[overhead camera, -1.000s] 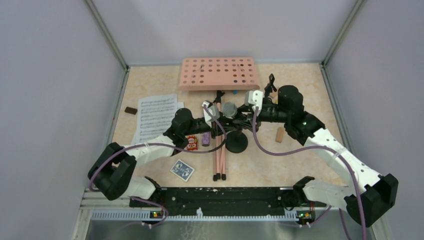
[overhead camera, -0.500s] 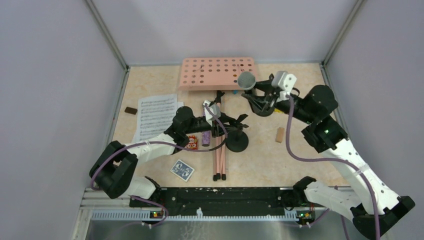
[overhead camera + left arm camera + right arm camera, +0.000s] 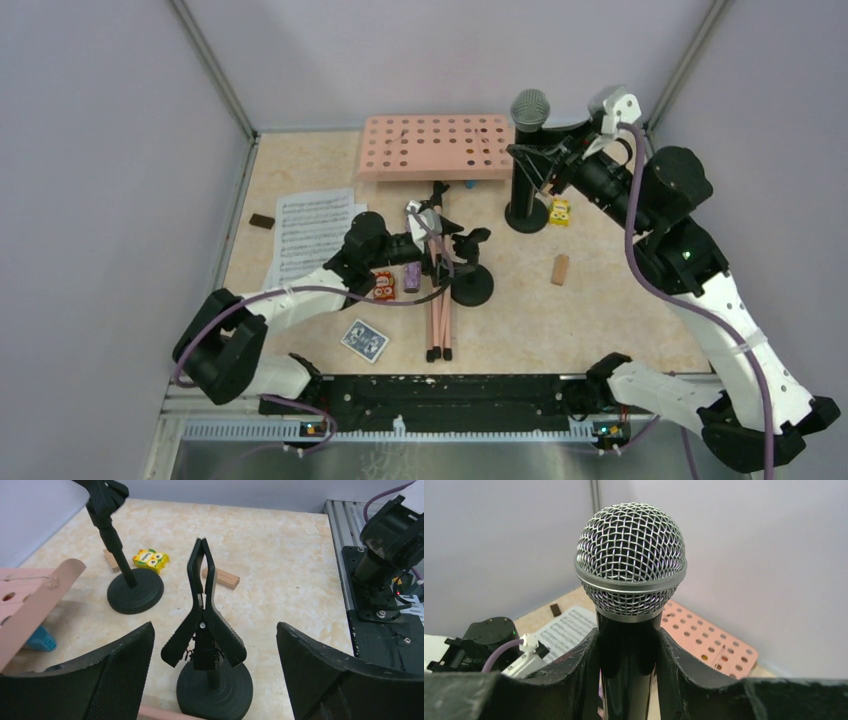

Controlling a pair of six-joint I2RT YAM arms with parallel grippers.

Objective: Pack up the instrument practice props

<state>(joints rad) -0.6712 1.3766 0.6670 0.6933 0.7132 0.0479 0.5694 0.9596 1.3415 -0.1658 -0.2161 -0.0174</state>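
Microphone (image 3: 630, 560) now higher, in right gripper (image 3: 628, 670)

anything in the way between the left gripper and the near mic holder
Nothing visible. The left gripper is open, and the near mic holder stands upright in the gap between its fingers, touching neither. The second mic holder stands farther off, out of the path.

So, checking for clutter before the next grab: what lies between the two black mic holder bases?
Nothing: bare table between the near holder and the far holder, clearest in the top view.
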